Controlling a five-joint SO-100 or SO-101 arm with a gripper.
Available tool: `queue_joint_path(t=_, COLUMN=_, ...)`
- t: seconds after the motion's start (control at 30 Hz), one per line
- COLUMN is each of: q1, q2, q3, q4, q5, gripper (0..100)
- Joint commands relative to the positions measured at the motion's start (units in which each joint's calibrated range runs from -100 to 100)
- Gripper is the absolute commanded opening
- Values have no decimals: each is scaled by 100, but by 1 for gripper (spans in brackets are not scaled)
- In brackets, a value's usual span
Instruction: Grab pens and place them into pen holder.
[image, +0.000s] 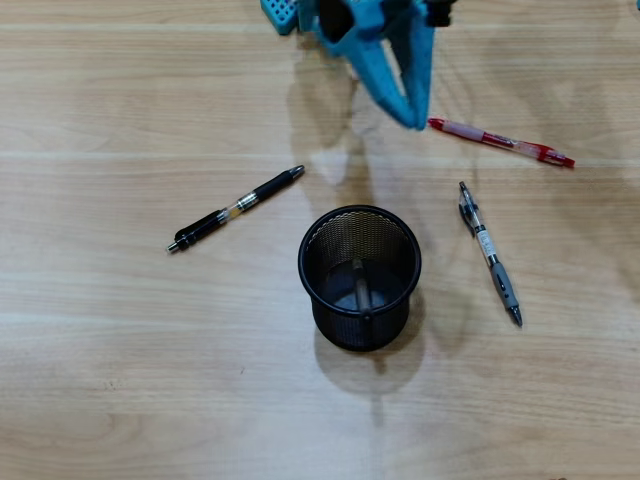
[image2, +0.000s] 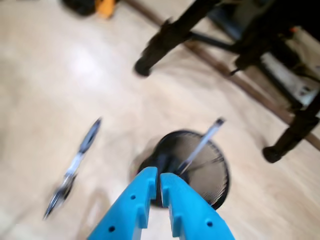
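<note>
A black mesh pen holder (image: 316, 290) stands mid-table with one pen (image: 360, 287) inside it. A black pen (image: 235, 208) lies to its left, a grey and clear pen (image: 490, 250) to its right, and a red pen (image: 500, 140) at the upper right. My blue gripper (image: 412, 118) hangs above the table behind the holder, near the red pen's end, shut and empty. In the wrist view the gripper (image2: 159, 175) has its jaws together in front of the holder (image2: 210, 175). The pen inside (image2: 202, 142) leans out of it, and the grey pen (image2: 75, 165) lies at the left, blurred.
The table is light wood (image: 120, 380). In the wrist view, the black legs (image2: 160, 42) of a stand rest on the table top, inside its far edge.
</note>
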Motion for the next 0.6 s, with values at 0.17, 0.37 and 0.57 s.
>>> queue_joint_path(t=0.17, q1=-1504, q2=-598, q3=20, q4=1813, q5=322, gripper=2)
queue_joint_path(t=0.37, q1=-2337, q2=-555, q3=192, q4=1794, q5=442, gripper=2)
queue_joint_path(t=0.57, q1=-3077, q2=-139, q3=220, q4=1785, q5=406, gripper=2)
